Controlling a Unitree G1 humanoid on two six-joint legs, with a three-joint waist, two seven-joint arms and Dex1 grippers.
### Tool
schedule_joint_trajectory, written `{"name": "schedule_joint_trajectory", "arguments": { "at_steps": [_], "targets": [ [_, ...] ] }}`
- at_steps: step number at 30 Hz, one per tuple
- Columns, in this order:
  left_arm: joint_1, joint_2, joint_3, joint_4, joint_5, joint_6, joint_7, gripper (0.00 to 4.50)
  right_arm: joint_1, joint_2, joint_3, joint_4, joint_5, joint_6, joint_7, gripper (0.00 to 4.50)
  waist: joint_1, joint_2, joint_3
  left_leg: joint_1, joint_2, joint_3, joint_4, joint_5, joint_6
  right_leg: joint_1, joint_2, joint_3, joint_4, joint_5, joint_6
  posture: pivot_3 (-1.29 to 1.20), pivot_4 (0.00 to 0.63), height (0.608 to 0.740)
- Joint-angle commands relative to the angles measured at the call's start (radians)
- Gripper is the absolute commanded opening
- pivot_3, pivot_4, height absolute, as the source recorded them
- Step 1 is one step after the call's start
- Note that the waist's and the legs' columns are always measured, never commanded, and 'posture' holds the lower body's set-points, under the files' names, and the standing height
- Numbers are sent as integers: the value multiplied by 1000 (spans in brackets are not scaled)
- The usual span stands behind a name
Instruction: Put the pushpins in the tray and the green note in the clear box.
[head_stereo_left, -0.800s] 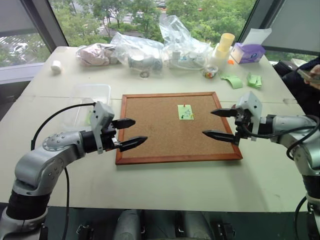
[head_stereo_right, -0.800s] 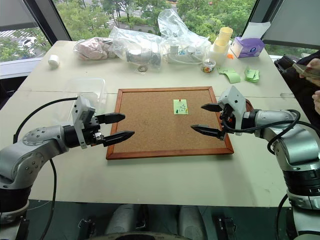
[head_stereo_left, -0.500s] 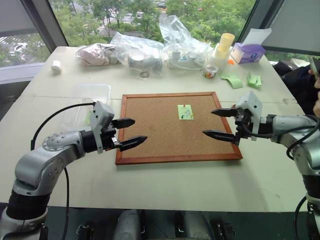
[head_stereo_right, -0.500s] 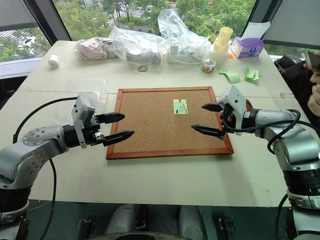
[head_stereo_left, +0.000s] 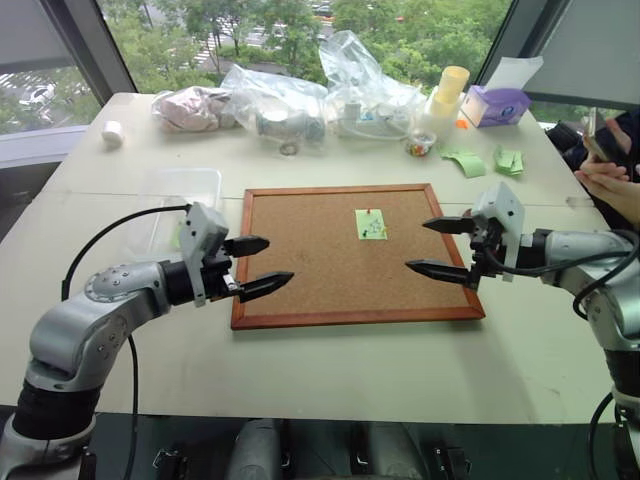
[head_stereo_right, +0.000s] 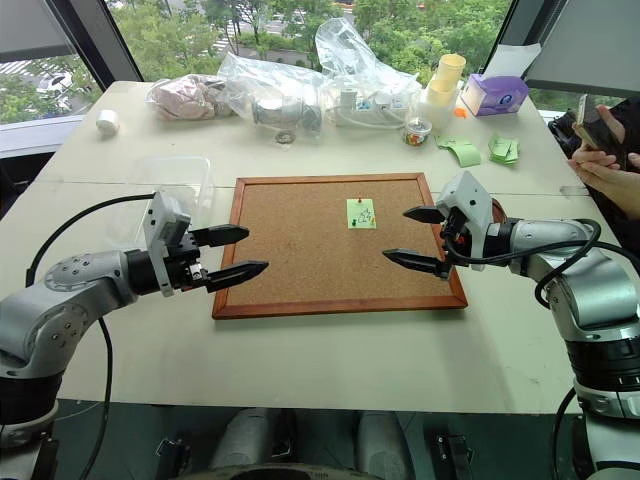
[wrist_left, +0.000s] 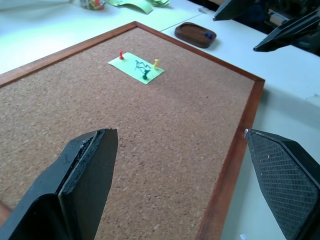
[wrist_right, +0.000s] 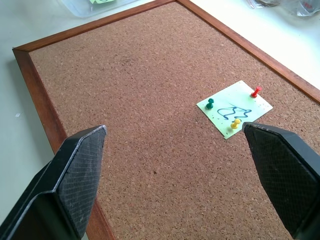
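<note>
The green note (head_stereo_left: 371, 224) is pinned to the corkboard (head_stereo_left: 320, 290) by three pushpins: red (wrist_right: 255, 91), green (wrist_right: 210, 103) and yellow (wrist_right: 235, 123). The dark oval tray (wrist_left: 192, 39) sits just past the board's right edge, behind my right gripper, with a blue pin (wrist_left: 206, 35) in it. The clear box (head_stereo_left: 180, 195) stands left of the board. My left gripper (head_stereo_left: 275, 260) hovers open over the board's left edge. Over the board's right side, my right gripper (head_stereo_left: 416, 245) is open too. Neither touches anything.
Clear plastic bags (head_stereo_left: 290, 95), stacked cups (head_stereo_left: 447, 92), a purple tissue box (head_stereo_left: 497, 104) and pale green paper strips (head_stereo_left: 465, 160) line the far side of the table. A person's hands holding a phone (head_stereo_left: 605, 165) show at the right edge.
Both grippers have stayed still and open. The person's hands with the phone at the right edge have moved further into view.
</note>
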Motion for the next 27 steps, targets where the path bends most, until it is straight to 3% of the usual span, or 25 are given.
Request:
{"name": "schedule_joint_trajectory", "arguments": {
  "at_steps": [1,6,8,10,16,24,27],
  "targets": [
    [-12,7,24,-13,9,-22,7,4462,-9,-7,-18,-13,5,-7,2,4500,0,0,0,0,0,0,0,0,0,0,0,0,0,0,0,0,150,740],
    [-42,-18,16,14,36,-49,18,4462,-10,-2,-14,-12,2,-10,-1,4500,1,0,0,0,0,0,0,0,0,0,0,0,0,0,0,0,150,740],
    [-63,-27,-2,36,77,-84,25,3949,-9,0,-13,-14,2,-10,-3,4500,2,0,0,0,0,0,0,0,0,0,0,0,0,0,0,0,150,740],
    [-80,-31,-23,54,107,-110,18,3141,-8,2,-11,-17,3,-9,-5,4500,1,0,0,0,0,0,0,0,0,0,0,0,0,0,0,0,150,740],
    [-162,-62,-165,156,232,-196,-32,16,-17,21,4,-8,-6,-14,-17,4500,2,0,0,0,-1,1,0,0,0,0,0,0,0,0,0,0,150,740],
    [-263,-239,-308,427,386,-343,-35,16,-60,90,61,26,-59,-11,-87,4500,1,0,0,0,-1,3,0,0,0,0,0,-1,0,0,0,0,150,740],
    [-267,-251,-362,511,479,-416,-43,16,-95,121,99,68,-108,-25,-120,4500,-2,0,0,0,-1,3,0,0,0,-1,1,0,0,0,0,0,150,740]
  ]
}}
